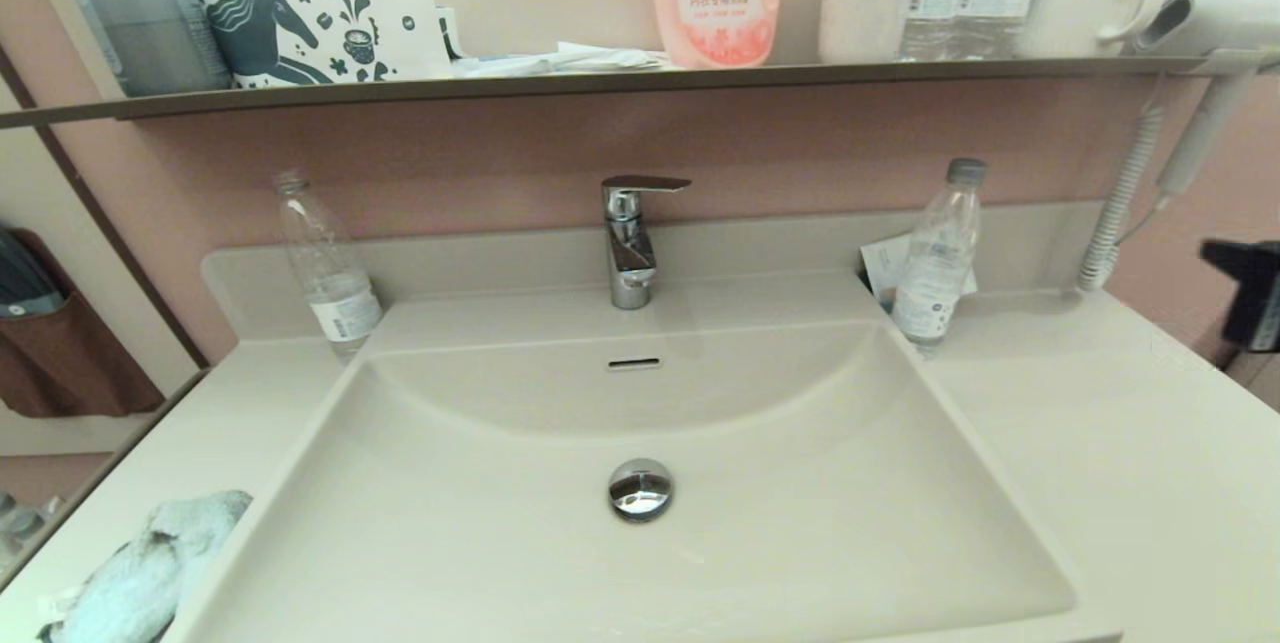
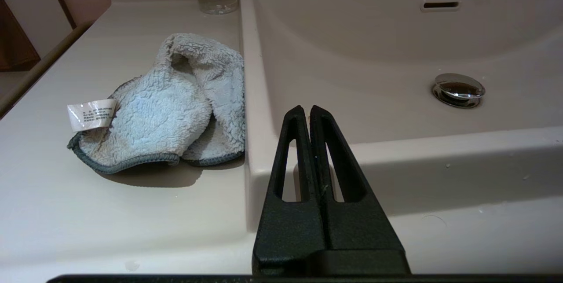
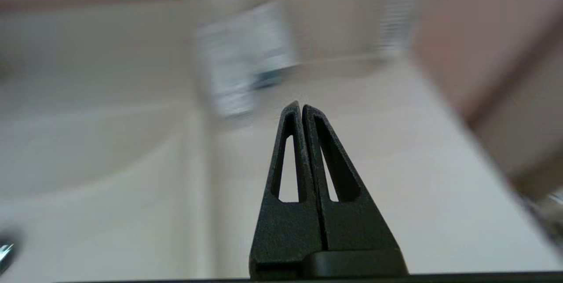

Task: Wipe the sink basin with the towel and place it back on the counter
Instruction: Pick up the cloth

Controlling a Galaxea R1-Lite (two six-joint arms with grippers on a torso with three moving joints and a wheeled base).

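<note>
The towel (image 1: 150, 563) is lying crumpled on the desk (image 1: 1100, 443), just left of the basin (image 1: 800, 523) and touching its left rim. In the left wrist view the towel (image 2: 167, 107) is folded over itself, its darker edge facing the camera and a white label sticking out on the side away from the basin (image 2: 352, 54).

The left tool (image 2: 306, 111) is hovering by the basin's near left corner, clenched with its two fingers pressed together and grasping nothing; the towel is sitting just beside it, apart from the fingertips. The right tool (image 3: 298, 107) is hanging over the desk (image 3: 374, 164) on the right side of the sink, also clenched and holding nothing, with a blurred bottle (image 3: 242, 63) ahead of it. Only the right tool is showing in the head view.

The basin is lying bare, with the drain plug (image 1: 640, 489) in its middle, the overflow slot (image 1: 634, 363) on the back wall and the faucet (image 1: 630, 243) standing behind it. One bottle (image 1: 325, 263) is standing at the back left corner of the basin and another bottle (image 1: 937, 258) at the back right. A shelf (image 1: 600, 81) is running along the wall above.
</note>
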